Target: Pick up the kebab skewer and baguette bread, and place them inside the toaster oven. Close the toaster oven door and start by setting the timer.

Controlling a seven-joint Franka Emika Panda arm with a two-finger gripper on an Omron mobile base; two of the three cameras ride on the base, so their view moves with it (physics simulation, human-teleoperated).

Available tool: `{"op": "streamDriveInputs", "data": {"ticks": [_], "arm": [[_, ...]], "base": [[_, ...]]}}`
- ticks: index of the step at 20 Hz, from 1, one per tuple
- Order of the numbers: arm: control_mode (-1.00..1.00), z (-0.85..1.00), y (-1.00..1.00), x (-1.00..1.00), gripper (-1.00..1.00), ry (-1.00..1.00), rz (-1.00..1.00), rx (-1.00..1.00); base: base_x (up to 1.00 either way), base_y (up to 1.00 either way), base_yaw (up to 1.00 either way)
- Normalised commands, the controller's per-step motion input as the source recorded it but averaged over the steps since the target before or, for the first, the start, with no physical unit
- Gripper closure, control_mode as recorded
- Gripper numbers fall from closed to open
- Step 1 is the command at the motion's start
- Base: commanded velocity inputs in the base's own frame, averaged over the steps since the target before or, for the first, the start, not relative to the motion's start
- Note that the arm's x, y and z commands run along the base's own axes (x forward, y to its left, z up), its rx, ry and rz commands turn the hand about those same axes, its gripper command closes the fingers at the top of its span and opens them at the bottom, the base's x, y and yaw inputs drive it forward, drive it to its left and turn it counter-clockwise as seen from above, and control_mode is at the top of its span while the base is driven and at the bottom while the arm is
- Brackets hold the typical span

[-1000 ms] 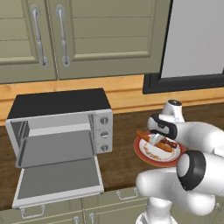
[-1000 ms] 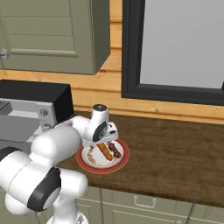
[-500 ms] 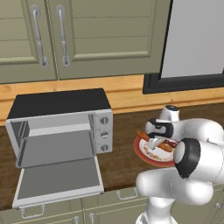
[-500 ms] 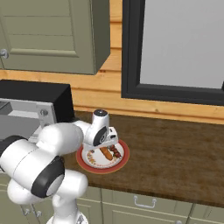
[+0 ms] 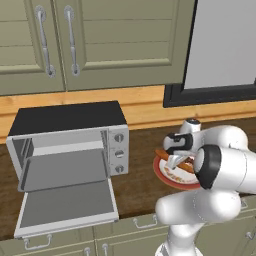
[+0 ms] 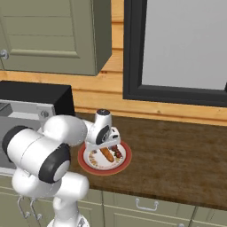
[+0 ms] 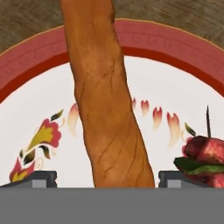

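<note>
Baguette straddled on the plate

The baguette bread (image 7: 107, 100), judged stiff and light, is flanked by the hand (image 7: 107, 179), spread wide, nothing gripped; kebab skewer (image 7: 202, 155) at 3 o'clock. Mid-loaf is advised.

Hidden and cut off

In the hand view, the baguette bread (image 7: 107, 100) runs off the top edge; the kebab skewer (image 7: 202, 155) off the right.

No legible text, seemingly

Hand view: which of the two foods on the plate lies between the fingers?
The long orange-brown baguette bread, running up between both fingers; the red-brown chunky kebab skewer sits outside them.
</note>
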Motion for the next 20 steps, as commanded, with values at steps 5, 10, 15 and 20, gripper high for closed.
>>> {"op": "streamDriveInputs", "data": {"ticks": [5,10,15,20], "arm": [[-1.0,-0.38,0.0,0.0,1.0,0.0,0.0,0.0],[-1.0,-0.09,0.0,0.0,1.0,0.0,0.0,0.0],[-1.0,-0.01,0.05,-0.14,1.0,0.01,0.0,-0.01],[-1.0,0.54,0.0,-0.39,1.0,-0.08,0.0,-0.03]], "base": [[0.0,0.0,0.0],[0.0,0.0,0.0],[0.0,0.0,0.0],[0.0,0.0,0.0]]}}
